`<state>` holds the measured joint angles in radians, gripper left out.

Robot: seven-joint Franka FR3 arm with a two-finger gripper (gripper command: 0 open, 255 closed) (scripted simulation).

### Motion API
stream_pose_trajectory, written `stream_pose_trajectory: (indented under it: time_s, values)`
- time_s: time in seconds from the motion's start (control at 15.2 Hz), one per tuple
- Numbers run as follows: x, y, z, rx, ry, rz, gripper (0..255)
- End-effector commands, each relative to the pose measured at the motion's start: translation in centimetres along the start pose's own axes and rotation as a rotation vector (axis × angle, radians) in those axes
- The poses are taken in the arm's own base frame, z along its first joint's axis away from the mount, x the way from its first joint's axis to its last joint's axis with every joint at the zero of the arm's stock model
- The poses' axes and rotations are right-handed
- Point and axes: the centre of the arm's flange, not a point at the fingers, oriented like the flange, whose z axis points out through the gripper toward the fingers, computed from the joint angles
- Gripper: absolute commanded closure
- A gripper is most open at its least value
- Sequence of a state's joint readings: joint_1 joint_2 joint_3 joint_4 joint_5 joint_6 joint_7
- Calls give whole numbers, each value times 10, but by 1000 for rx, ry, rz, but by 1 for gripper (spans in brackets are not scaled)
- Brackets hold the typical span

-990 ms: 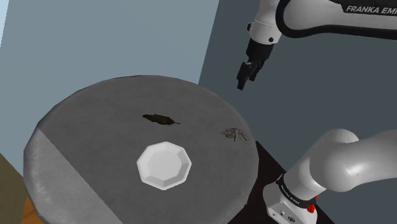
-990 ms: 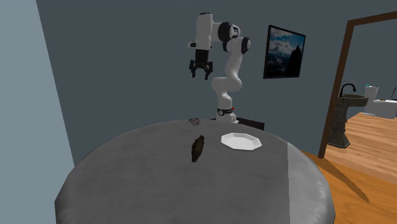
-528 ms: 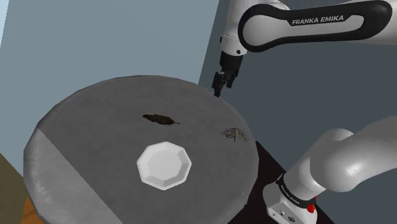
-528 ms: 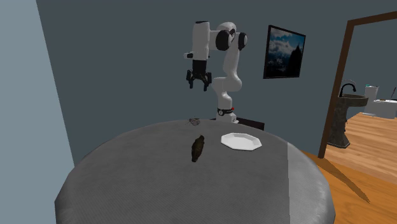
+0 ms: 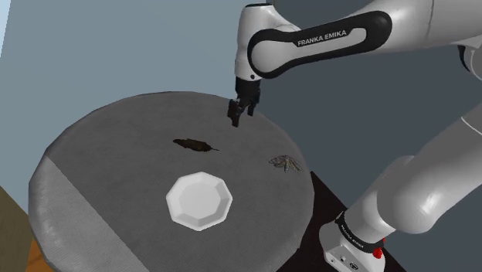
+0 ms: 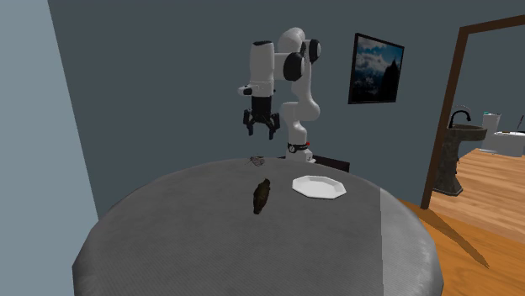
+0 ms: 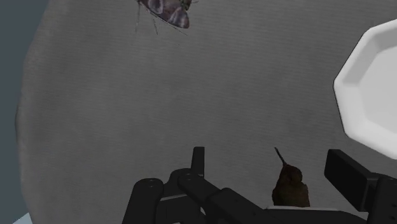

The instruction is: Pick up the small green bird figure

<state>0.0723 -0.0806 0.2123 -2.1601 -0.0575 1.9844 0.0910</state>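
The bird figure (image 5: 195, 144) is small and dark brownish-olive with a thin beak, lying near the middle of the round grey table (image 5: 100, 154). It also appears in the second exterior view as a dark shape (image 6: 261, 194). My gripper (image 5: 235, 114) hangs open in the air above the table's far edge, well above the bird and toward the shoulder view's right of it. The second exterior view shows the gripper (image 6: 260, 129) high over the table with its fingers apart. In the wrist view the bird (image 7: 291, 188) lies far below, between the spread fingers of the gripper (image 7: 268, 158), untouched.
A white octagonal plate (image 5: 199, 201) lies on the table near the bird, toward the stand. A grey moth-like figure (image 5: 284, 162) sits by the table edge nearest the arm's base. A doorway (image 6: 471, 109) opens at the second exterior view's right.
The arm has swung toward the shoulder view's left and lowered. The gripper went from off the table's side to above its far edge. Nothing on the table moved.
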Motion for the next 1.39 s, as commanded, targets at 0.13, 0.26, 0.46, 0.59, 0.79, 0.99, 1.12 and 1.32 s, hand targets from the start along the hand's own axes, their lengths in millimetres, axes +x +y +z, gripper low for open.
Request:
stream_pose_trajectory:
  time_s: [0.13,0.26,0.46,0.59,0.79,0.99,1.12,1.32]
  values:
    - [42,-21,31,13,-13,-22,0]
    - [62,-32,45,19,-20,-33,0]
    - [91,-48,67,27,-30,-50,0]
    - [111,-60,82,33,-37,-61,0]
    - [140,-77,104,42,-47,-78,0]
    - [146,-82,119,44,-49,-81,0]
    - [147,-82,129,44,-49,-81,0]
    - [149,-84,145,44,-49,-81,0]
